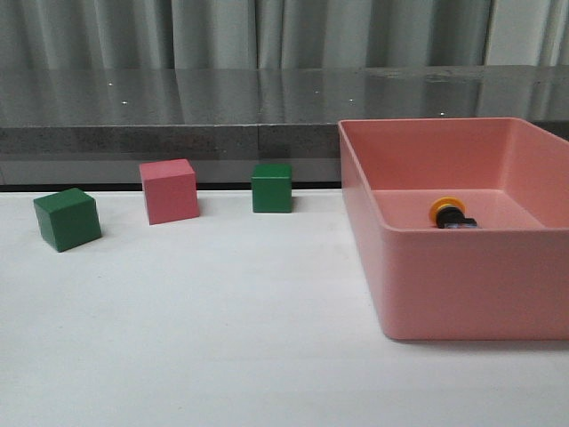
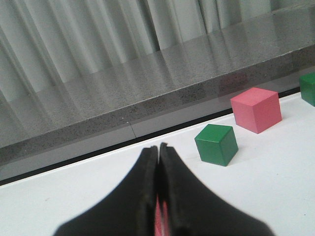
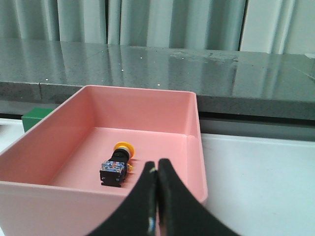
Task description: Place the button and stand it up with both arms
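Observation:
The button (image 1: pixel 451 214) lies on its side inside the pink bin (image 1: pixel 462 294) at the right of the table; its yellow cap points toward the back. In the right wrist view the button (image 3: pixel 117 164) shows with its blue base block toward the camera. My right gripper (image 3: pixel 157 166) is shut and empty, above the bin's near wall, to the right of the button. My left gripper (image 2: pixel 158 149) is shut and empty over the white table, short of the nearest green cube (image 2: pixel 216 144). Neither arm shows in the front view.
On the white table stand a green cube (image 1: pixel 67 219) at the left, a pink cube (image 1: pixel 169 190) and a second green cube (image 1: pixel 271 188) near the back edge. A grey stone ledge (image 1: pixel 178 111) and curtains run behind the table.

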You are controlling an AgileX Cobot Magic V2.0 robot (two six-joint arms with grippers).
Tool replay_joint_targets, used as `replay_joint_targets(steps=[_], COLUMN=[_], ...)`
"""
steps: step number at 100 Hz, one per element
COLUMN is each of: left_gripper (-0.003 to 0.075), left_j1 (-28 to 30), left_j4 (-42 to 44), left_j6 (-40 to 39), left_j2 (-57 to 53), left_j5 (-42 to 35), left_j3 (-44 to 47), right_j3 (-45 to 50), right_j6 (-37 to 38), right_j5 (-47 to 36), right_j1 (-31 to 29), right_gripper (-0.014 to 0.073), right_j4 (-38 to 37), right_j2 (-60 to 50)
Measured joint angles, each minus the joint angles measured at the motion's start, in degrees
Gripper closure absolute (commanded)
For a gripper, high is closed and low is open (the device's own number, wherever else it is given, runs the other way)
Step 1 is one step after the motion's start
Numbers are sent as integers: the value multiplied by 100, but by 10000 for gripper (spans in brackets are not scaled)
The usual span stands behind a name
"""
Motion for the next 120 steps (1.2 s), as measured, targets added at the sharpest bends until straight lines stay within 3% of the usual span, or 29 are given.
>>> replay_joint_targets(steps=[40, 57, 95, 120], left_gripper=[740, 739, 740, 740], left_j1=[0, 0, 0, 0], left_j4=[0, 0, 0, 0], left_j6=[0, 0, 0, 0], left_j2=[0, 0, 0, 0], left_j5=[0, 0, 0, 0], left_j3=[0, 0, 0, 0], right_j3=[-27, -835, -3353, -4383], right_j6=[73, 131, 142, 155], right_j5=[-393, -109, 928, 1109], right_j1=[0, 0, 0, 147], right_gripper=[663, 663, 663, 663], right_j4=[48, 133, 191, 897], right_j2=[0, 184, 3151, 5156])
